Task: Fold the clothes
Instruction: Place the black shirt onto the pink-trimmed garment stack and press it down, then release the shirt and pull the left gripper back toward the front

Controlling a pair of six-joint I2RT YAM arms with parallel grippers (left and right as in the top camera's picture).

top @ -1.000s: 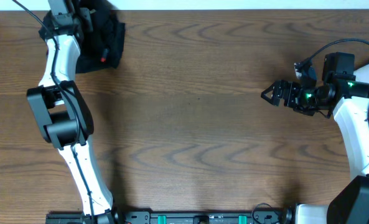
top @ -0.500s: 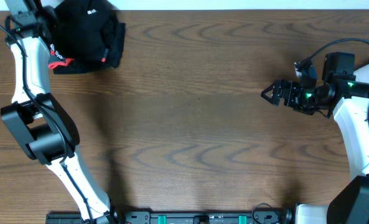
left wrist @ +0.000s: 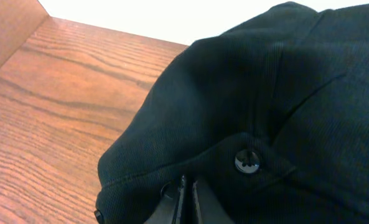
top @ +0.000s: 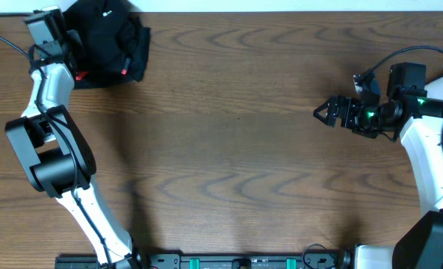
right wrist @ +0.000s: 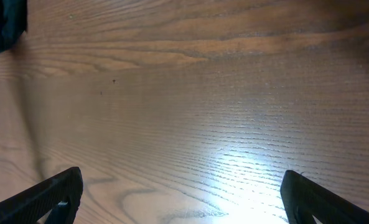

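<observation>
Black clothes [top: 110, 43], illegible white logo [top: 106, 10]

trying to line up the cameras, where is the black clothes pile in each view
overhead: clothes in the top left corner of the table.
left wrist: clothes fill the centre and right, close up.
right wrist: only a dark scrap with a red spot, top left corner, probably the clothes.
shared landmark: the wood-grain table top.

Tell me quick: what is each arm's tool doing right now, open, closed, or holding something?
Left tool: closed, pinching the edge of the black clothes.
Right tool: open, holding nothing.
</observation>
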